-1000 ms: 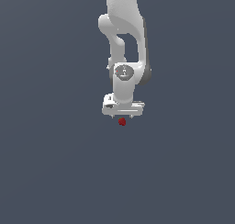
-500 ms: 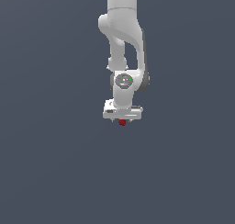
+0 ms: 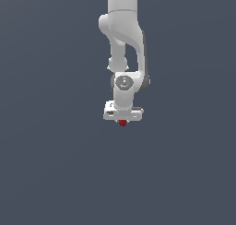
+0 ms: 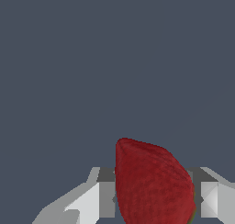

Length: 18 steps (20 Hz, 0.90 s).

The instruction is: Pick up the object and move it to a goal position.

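Plain dark blue-grey surface (image 3: 50, 164) fills exterior view edge to edge — uniform tone, no markings, no seams, no visible border. Whether desk or floor, cannot tell. Same flat blue-grey surface in wrist view — unbroken field across most of picture, no texture, no lines. Faint lighter gradient toward upper left in exterior view. No other loose items visible on it.

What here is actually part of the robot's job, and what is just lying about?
Part of the job:
- the little dark red strawberry-like object, sitting between the fingers
- the white hand, closed on it

Just lying about:
- nothing that I can see; only the plain grey-blue surface around the arm
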Motion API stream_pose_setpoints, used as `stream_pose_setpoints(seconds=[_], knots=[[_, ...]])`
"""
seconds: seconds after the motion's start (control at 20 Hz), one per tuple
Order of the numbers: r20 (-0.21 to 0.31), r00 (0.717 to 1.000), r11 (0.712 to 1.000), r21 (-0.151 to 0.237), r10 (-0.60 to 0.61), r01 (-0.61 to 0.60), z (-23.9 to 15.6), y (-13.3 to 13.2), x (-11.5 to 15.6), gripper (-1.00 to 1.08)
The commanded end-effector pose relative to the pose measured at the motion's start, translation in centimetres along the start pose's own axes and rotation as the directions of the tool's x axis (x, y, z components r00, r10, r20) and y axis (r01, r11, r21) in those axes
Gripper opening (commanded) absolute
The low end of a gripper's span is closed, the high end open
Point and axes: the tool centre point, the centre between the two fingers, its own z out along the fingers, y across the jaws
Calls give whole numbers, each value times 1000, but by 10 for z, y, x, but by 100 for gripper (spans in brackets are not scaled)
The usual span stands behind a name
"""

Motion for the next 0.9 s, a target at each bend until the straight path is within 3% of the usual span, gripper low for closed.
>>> stream_pose_setpoints(seconds=[0.0,0.25,0.45,0.65,0.85], knots=[[0,1000,1000,0,0,0,0,0,0,-100],[-4,1000,1000,1,-1,1,-1,-1,2,-100],[-38,999,1000,7,-9,9,-10,-8,15,-100],[-108,994,999,19,-23,25,-29,-22,41,-100],[-216,975,998,36,-44,53,-63,-45,79,-100]])
